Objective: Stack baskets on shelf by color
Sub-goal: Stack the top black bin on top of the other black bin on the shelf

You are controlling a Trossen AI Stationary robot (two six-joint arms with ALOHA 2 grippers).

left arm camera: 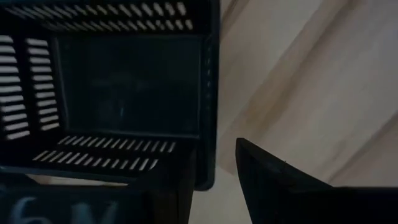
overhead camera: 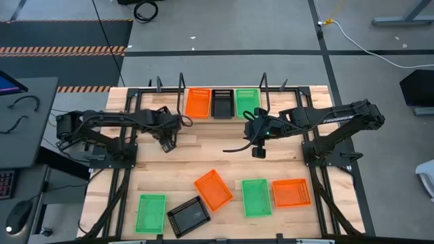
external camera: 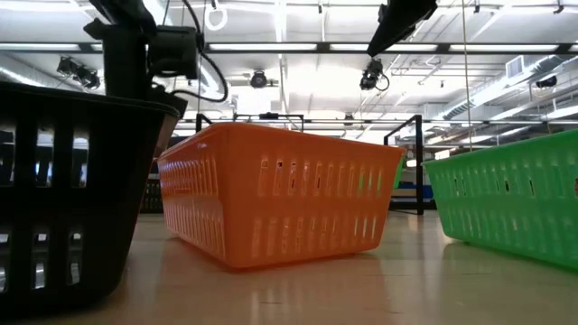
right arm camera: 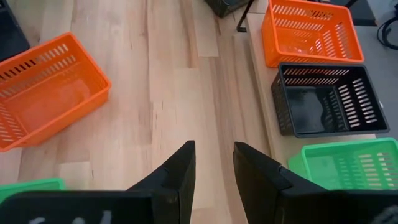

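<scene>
The shelf (overhead camera: 224, 120) at the table's far side holds an orange basket (overhead camera: 199, 102), a black basket (overhead camera: 222, 103) and a green basket (overhead camera: 246, 102) side by side. My left gripper (overhead camera: 167, 144) points down at mid-table, open. Under it a black basket (left arm camera: 124, 81) sits upright. One finger stands inside the basket's side wall (left arm camera: 209, 112) near a corner and the other finger (left arm camera: 267, 186) outside it. Bare wood shows between the wall and the outer finger. My right gripper (right arm camera: 214, 146) hangs open above bare tabletop, right of centre.
Along the table's near side lie a green basket (overhead camera: 150, 213), a black basket (overhead camera: 188, 215), an orange basket (overhead camera: 213, 190), another green basket (overhead camera: 256, 196) and another orange basket (overhead camera: 291, 192). Bare wood lies between them and the shelf. Black upright rods (overhead camera: 182, 85) flank the shelf.
</scene>
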